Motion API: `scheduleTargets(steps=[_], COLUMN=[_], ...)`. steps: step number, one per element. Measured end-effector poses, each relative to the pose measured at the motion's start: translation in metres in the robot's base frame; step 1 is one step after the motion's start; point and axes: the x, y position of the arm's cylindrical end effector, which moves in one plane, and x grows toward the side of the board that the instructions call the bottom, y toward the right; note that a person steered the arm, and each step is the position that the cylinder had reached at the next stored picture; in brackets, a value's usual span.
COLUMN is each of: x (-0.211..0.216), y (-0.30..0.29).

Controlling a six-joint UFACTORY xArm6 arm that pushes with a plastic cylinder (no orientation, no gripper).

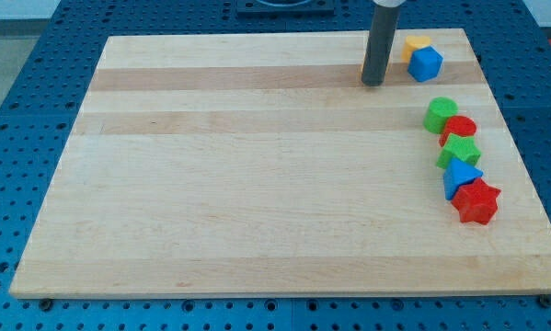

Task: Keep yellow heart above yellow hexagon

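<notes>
My tip (373,83) rests at the bench's (257,202) one o'clock edge, hiding something orange at its nine o'clock. A yellow block (414,43) sits at its two o'clock, shape unclear behind the blue block (426,63). No jaws exist here.

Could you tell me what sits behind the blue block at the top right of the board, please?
Behind the blue block, toward the view's top, a yellow block peeks out, apparently touching it. Its lower part is covered, so its shape cannot be told. My tip stands to the view's left of both.
</notes>
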Motion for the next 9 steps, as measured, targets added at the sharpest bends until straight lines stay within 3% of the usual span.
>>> scheduleTargets(steps=[1,2,3,4,5,6,7,8,9], x=[0.028,0.035,0.007,-0.027,-0.067,-0.066,-0.064,-0.035,-0.024], y=[-0.024,0.053,0.134,0.133,0.109,0.039,0.022,0.043,-0.028])
